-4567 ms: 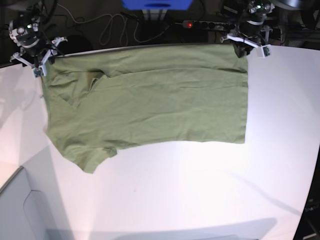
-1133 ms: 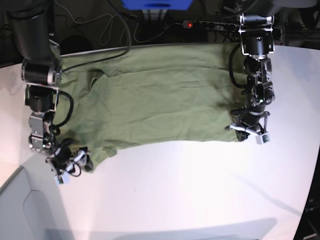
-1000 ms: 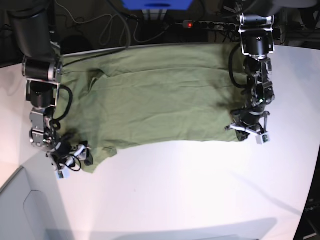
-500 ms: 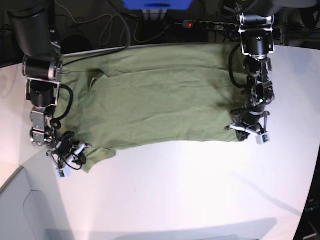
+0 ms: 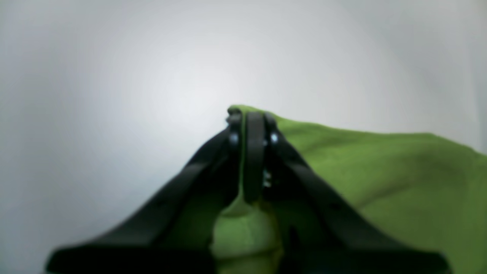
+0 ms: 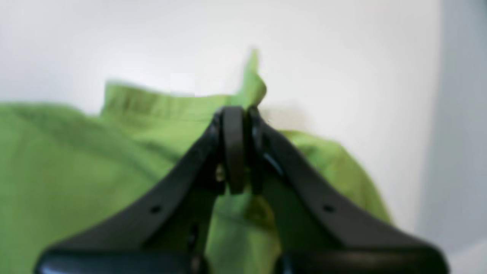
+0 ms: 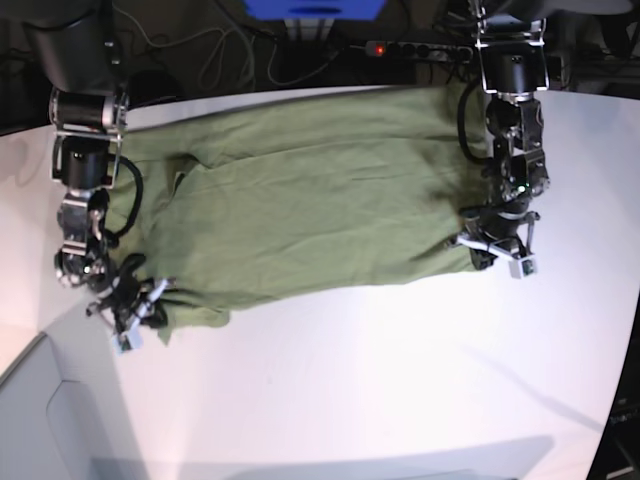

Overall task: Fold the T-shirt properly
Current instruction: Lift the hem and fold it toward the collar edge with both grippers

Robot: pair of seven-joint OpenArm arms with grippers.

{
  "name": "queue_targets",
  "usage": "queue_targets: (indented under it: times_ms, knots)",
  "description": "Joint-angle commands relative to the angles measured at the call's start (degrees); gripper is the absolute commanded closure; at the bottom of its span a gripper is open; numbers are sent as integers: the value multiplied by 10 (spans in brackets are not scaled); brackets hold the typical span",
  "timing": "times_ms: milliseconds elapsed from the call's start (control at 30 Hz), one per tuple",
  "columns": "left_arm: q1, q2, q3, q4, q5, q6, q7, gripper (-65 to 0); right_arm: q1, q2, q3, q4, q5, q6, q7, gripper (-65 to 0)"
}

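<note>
The left gripper [image 7: 497, 255] is closed on the hem corner of the T-shirt [image 7: 310, 200], on the right side of the base view, roughly midway between the worktop's far and near edges. In the left wrist view its black fingers [image 5: 254, 152] meet with a thin fold of green cloth pinched between them, and the corner pokes out just past the tips over the white worktop [image 7: 400, 380].

The right gripper [image 7: 135, 308] is likewise clamped on the shirt, on the sleeve end near the worktop's left edge. The right wrist view shows its fingers [image 6: 234, 148] pressed together around bunched fabric, a small peak of cloth standing up beyond them.

The olive-green T-shirt lies spread across the far half of the worktop, its upper edge running along the far edge. It is wrinkled, and its near edge sags between the two grips. The near half of the worktop shows bare white.

A power strip [image 7: 415, 48] with a red light lies beyond the far edge.
</note>
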Motion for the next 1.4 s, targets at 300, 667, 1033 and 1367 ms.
queue_targets:
  times_ms: [300,667,1033,1367]
  knots:
    - [19,-5,-5,67,-5,-1,-12,0,-74,20,5,141,12,0,4,0]
    - [96,-5,-7,175,-5,-1,-16,0,-167,17,51,260,12,0,4,0]
    - [148,5,-22,202,-6,-3,-17,0,-231,2,100,304,13,1,5,0]
    - [185,15,-40,226,-5,-4,-17,0,-257,2,128,309,13,1,5,0]
